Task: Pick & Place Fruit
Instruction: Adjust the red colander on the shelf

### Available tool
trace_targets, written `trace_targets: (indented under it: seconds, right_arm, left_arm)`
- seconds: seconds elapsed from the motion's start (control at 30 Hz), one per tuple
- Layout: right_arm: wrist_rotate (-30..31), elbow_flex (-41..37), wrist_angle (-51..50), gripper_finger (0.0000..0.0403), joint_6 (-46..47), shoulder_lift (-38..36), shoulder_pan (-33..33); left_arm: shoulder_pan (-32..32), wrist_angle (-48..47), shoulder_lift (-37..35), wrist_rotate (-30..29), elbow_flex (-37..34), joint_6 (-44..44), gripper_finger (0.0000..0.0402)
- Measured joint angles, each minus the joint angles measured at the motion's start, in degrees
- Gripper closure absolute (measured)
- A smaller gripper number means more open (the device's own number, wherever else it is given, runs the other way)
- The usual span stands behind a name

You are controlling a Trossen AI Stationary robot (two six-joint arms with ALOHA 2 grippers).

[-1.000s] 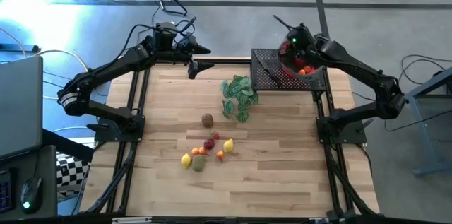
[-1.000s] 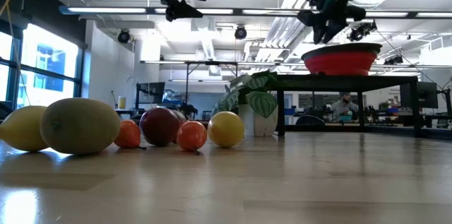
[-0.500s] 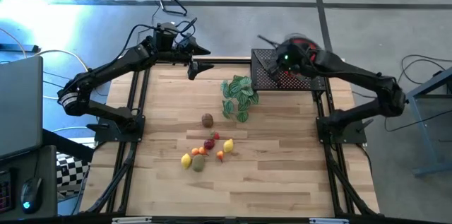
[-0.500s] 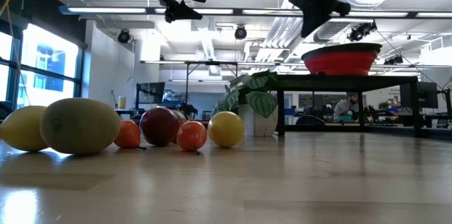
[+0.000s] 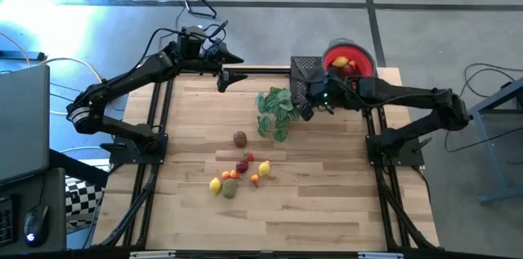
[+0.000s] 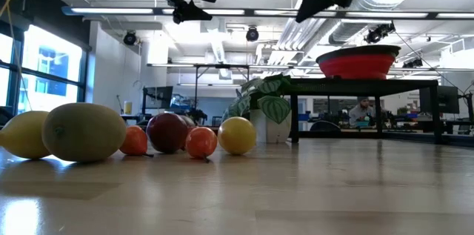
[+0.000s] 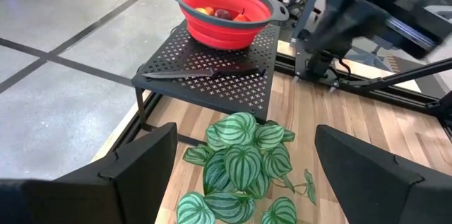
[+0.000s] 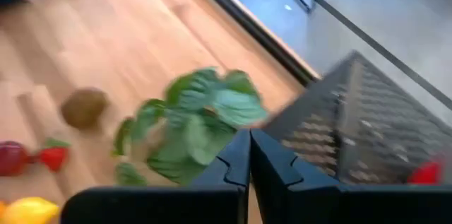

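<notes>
Moved since earlier frame: right gripper (image 5: 306,110) is swinging off the red bowl (image 5: 362,53) toward the green plant sprig (image 5: 276,112); the bowl, covered by the arm before, is now showing its contents.
Right gripper state: fingers (image 8: 233,169) are pressing together, clenched on nothing; it is hanging over the near edge of the black perforated stand (image 5: 302,69).
Left gripper (image 5: 233,78): is waiting above the table's far edge, unmoved; fingers (image 7: 134,160) are standing wide apart, released.
Fruit in bowl: high view is showing yellow and red pieces (image 5: 341,64); left wrist view is showing them (image 7: 220,13) inside the rim too.
Fruit on table (image 5: 327,185): a cluster (image 5: 237,176) is lying mid-table, with a brown piece (image 5: 239,138) apart, nearer the sprig.
Low view only: is hiding the bowl's inside; only the outer wall (image 6: 358,63) is showing, and the table fruits (image 6: 167,133) are lining up at the left.
Left wrist view only: a dark knife (image 7: 205,73) is lying on the stand in front of the bowl.
Right wrist view only: the brown piece (image 8: 85,107) and sprig (image 8: 198,118) are lying beyond the closed fingers.
</notes>
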Motion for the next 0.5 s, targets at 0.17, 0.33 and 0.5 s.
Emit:
trace_targets:
  seconds: [0.17,0.33,0.5]
  right_arm:
    - [0.1,-0.4,8.7,0.0399,0.6,1.0,2.4]
    - [0.1,-2.9,21.0,0.0399,1.5,2.1,4.2]
    - [0.0,-7.3,31.0,0.0399,0.3,2.2,5.5]
  left_arm:
    - [0.0,0.0,0.0,0.0,0.0,0.0,0.0073]
    - [0.0,-1.4,0.0,0.0,0.0,0.1,0.0073]
    - [0.0,-1.3,0.0,0.0,0.0,2.8,0.0073]
